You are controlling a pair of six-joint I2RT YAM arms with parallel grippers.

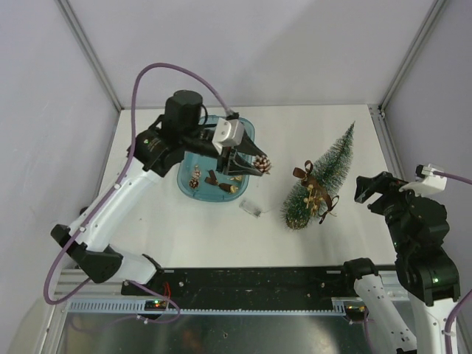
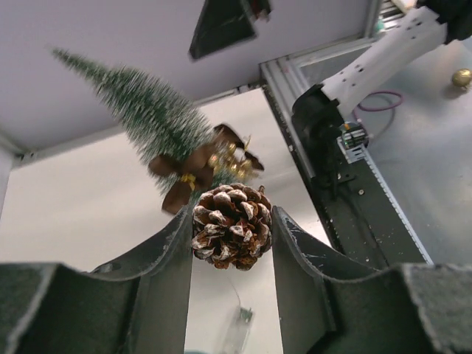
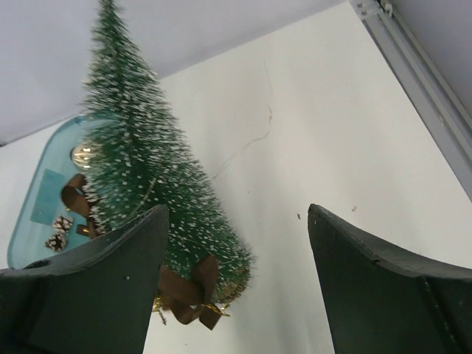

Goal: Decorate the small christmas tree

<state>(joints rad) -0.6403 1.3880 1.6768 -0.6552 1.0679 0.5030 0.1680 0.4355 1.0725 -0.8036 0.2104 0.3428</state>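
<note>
Left wrist view shows left hand [image 2: 231, 221] pinching pinecone [image 2: 231, 227]; overhead shows tray [image 1: 184, 190]

Stretches left arm [image 1: 118, 195] toward the small christmas tree [image 1: 321, 181], left gripper [image 1: 258, 164] clamped on a pinecone [image 1: 263, 164] just left of it. Holds right gripper [image 1: 365, 190] agape and empty just right of it, right arm [image 1: 422, 243] folded.

White table [image 1: 206, 236] carries a teal tray [image 1: 186, 184] and the small christmas tree [image 1: 335, 158].
</note>
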